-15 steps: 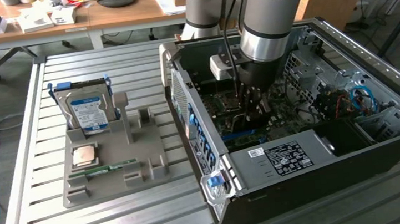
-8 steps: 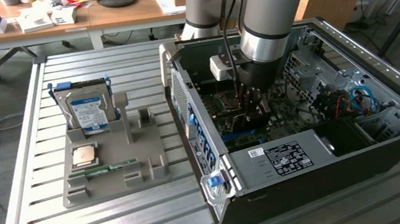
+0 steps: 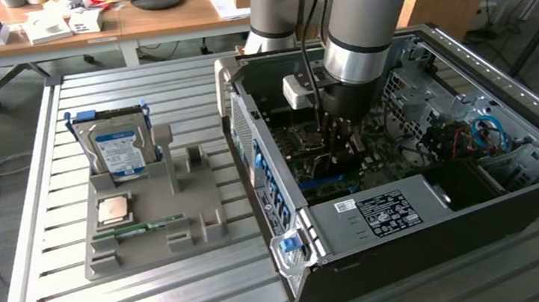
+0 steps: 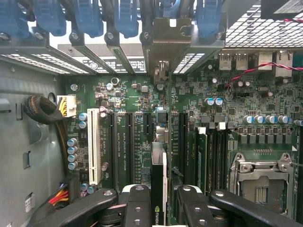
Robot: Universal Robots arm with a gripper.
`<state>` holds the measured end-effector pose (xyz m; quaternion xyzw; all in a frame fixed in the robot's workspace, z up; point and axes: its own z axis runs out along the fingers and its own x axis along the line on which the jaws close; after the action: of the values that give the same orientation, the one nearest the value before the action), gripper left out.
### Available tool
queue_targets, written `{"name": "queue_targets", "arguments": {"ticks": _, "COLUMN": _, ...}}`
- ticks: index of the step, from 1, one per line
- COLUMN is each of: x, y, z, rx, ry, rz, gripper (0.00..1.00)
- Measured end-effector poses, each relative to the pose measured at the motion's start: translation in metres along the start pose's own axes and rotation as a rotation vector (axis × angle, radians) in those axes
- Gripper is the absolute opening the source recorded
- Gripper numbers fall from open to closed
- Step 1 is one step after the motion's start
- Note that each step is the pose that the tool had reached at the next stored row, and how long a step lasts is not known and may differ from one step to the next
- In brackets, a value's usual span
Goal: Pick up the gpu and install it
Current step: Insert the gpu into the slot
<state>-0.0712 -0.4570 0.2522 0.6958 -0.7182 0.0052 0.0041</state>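
Observation:
In the wrist view the gpu (image 4: 159, 170) is seen edge-on, a thin dark card running from between my fingers up to its silver bracket (image 4: 163, 38) at the case's rear slot openings. My gripper (image 4: 158, 196) is shut on the card, with black fingers (image 4: 137, 203) on either side of it. The card stands upright over the black expansion slots of the green motherboard (image 4: 128, 104). From the exterior view, my gripper (image 3: 339, 140) reaches down inside the open computer case (image 3: 407, 212), just above the motherboard (image 3: 317, 172).
A grey parts holder (image 3: 159, 241) on the slatted table carries a hard drive (image 3: 121, 148), a square chip (image 3: 116, 210) and a green memory stick (image 3: 137, 227). Inside the case are a white slot (image 4: 93, 146), a processor socket (image 4: 262, 175), cable bundles (image 4: 42, 109) and blue latches (image 4: 90, 19).

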Motion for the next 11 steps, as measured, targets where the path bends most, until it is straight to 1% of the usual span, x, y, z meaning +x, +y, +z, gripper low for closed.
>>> {"name": "queue_targets", "arguments": {"ticks": 11, "x": 0.0000, "y": 0.0000, "z": 0.0000, "rx": 0.0008, "ry": -0.0001, "rz": -0.008, "gripper": 0.26}}
